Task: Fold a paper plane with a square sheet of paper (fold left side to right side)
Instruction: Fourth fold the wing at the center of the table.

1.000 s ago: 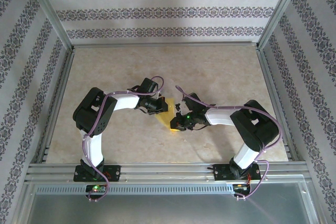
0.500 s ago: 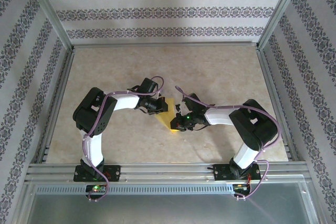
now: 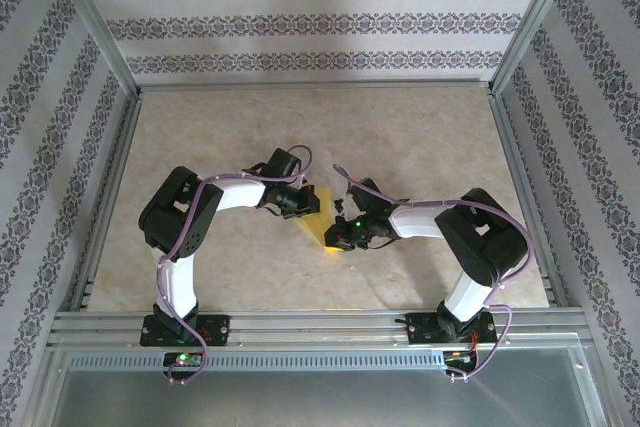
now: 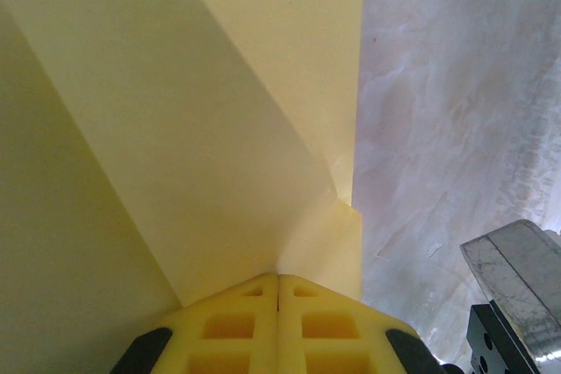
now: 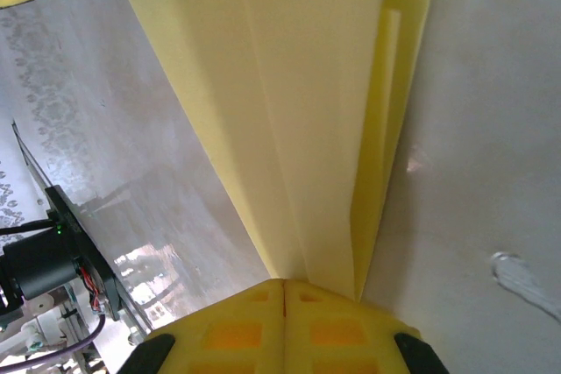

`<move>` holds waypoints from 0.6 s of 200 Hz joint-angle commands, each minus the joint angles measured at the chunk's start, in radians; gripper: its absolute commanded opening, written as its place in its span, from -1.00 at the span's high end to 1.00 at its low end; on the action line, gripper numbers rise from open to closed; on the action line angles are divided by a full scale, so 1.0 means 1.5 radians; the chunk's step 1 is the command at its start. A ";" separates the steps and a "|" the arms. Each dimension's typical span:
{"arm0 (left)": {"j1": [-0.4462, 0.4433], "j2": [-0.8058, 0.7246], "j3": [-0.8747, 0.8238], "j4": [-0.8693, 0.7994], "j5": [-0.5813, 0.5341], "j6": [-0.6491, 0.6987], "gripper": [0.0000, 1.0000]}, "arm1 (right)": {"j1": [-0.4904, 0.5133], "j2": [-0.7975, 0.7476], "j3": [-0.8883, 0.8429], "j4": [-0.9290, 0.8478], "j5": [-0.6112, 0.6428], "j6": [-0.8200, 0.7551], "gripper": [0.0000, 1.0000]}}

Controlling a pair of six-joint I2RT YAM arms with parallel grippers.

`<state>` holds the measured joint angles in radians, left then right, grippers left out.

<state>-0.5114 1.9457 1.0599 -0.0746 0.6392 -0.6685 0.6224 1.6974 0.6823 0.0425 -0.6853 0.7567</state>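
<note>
1. The yellow paper (image 3: 318, 219) sits near the middle of the table (image 3: 420, 137), slightly toward its near edge.
2. Done, as I judge it: diagonal creases are in, giving layered flaps and a pointed outline.
3. Left to do: the left-to-right fold looks unfinished, since the flaps seem raised off the table rather than pressed flat.
4. The left gripper (image 4: 279, 279) has its pads pressed together, pinching the paper.
5. The right gripper (image 5: 285, 285) is likewise clamped on the paper.
6. Count: one sheet and two grippers, both holding it.
</note>
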 commanded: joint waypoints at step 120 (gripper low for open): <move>-0.006 0.020 -0.019 -0.061 -0.050 0.008 0.92 | 0.016 0.010 -0.002 -0.029 0.018 -0.017 0.99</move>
<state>-0.5114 1.9457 1.0599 -0.0746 0.6392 -0.6685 0.6315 1.6974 0.6823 0.0410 -0.6807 0.7559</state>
